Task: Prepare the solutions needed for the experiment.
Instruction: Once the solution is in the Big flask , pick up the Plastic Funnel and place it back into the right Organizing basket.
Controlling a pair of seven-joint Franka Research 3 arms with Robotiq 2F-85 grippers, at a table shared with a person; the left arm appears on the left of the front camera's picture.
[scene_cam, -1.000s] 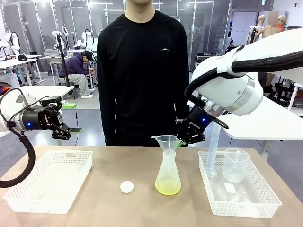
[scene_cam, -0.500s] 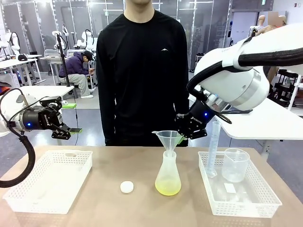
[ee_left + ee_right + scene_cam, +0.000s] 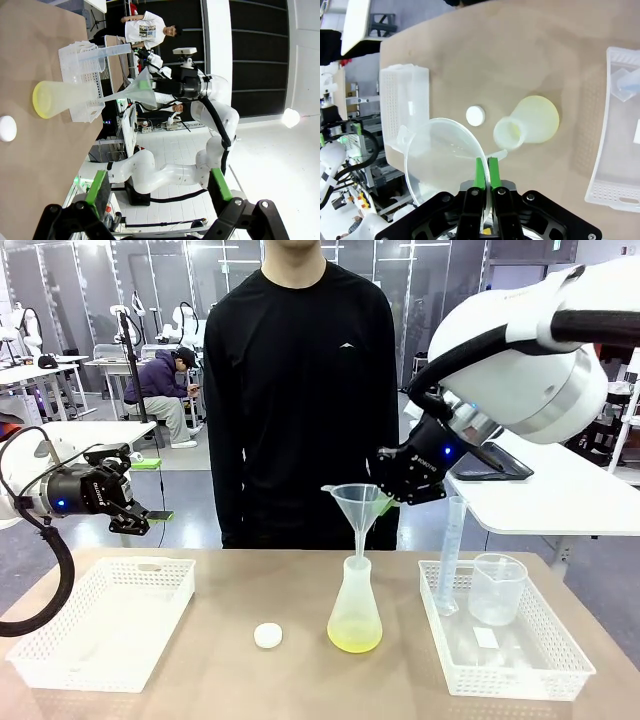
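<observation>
A clear conical flask (image 3: 355, 605) stands mid-table with the pale yellow solutions (image 3: 355, 640) pooled in its base. My right gripper (image 3: 386, 498) is shut on the rim of a clear funnel (image 3: 357, 502) and holds it above the flask, the stem tip level with the flask's mouth. The right wrist view looks down on the funnel (image 3: 445, 155), the pinching gripper (image 3: 485, 172) and the flask (image 3: 532, 120). My left gripper (image 3: 150, 517) hangs open and empty over the table's left side. Its own view shows its open gripper (image 3: 159, 190), the flask (image 3: 60, 97) and the funnel (image 3: 142, 90).
A small white cap (image 3: 267, 635) lies left of the flask. A white basket (image 3: 105, 620) sits at the left. Another basket (image 3: 510, 655) at the right holds a graduated cylinder (image 3: 450, 555) and a beaker (image 3: 497, 588). A person in black stands at the far edge.
My right gripper has lifted the funnel upward, drawing its stem up out of the flask's neck. The left arm has not moved.
</observation>
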